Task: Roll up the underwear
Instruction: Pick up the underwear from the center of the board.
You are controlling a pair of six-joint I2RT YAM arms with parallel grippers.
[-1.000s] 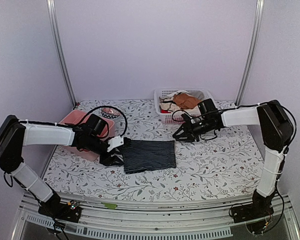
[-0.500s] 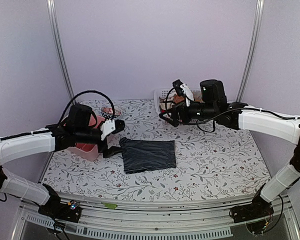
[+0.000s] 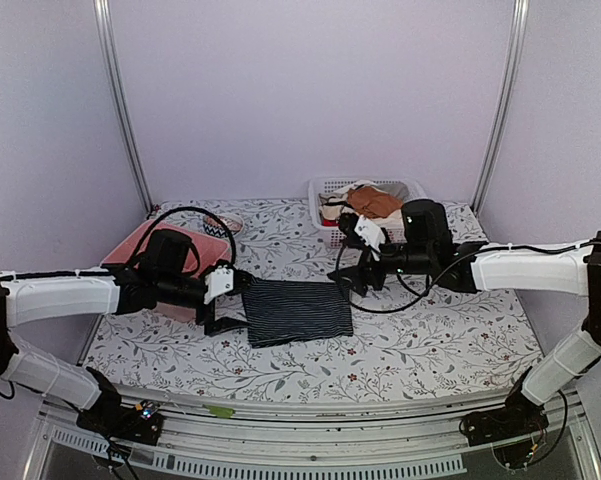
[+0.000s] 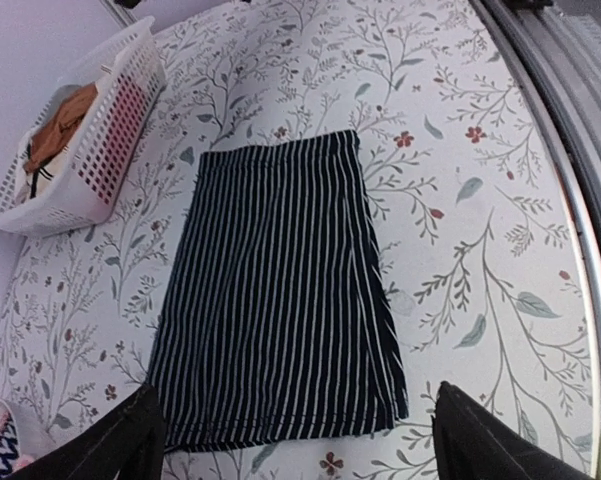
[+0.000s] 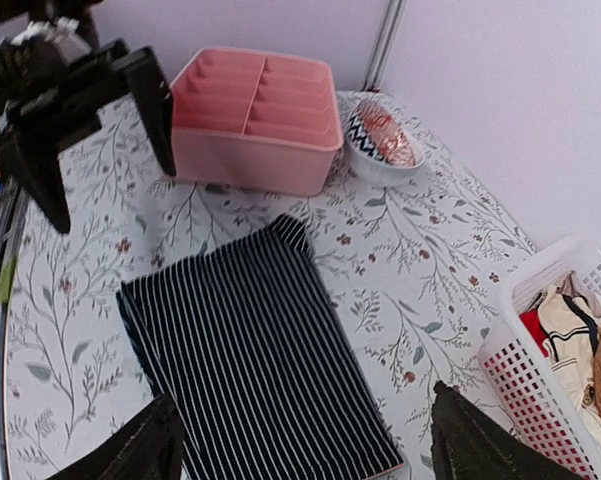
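Observation:
The underwear (image 3: 297, 311) is a dark navy cloth with thin white stripes, folded into a flat rectangle on the floral table. It also shows in the left wrist view (image 4: 280, 310) and the right wrist view (image 5: 255, 370). My left gripper (image 3: 223, 300) is open and empty, just left of the cloth's left edge and above the table. My right gripper (image 3: 352, 270) is open and empty, above the cloth's far right corner. In each wrist view the fingertips (image 4: 120, 445) stand wide apart with the cloth between them.
A pink divided tray (image 3: 145, 245) stands behind my left arm, with a small patterned bowl (image 3: 218, 226) beyond it. A white basket (image 3: 330, 190) of orange-brown and cream garments stands at the back, behind my right gripper.
My left gripper has risen near the cloth's left edge. My right gripper has risen above the cloth's far right corner. The cloth has not moved.

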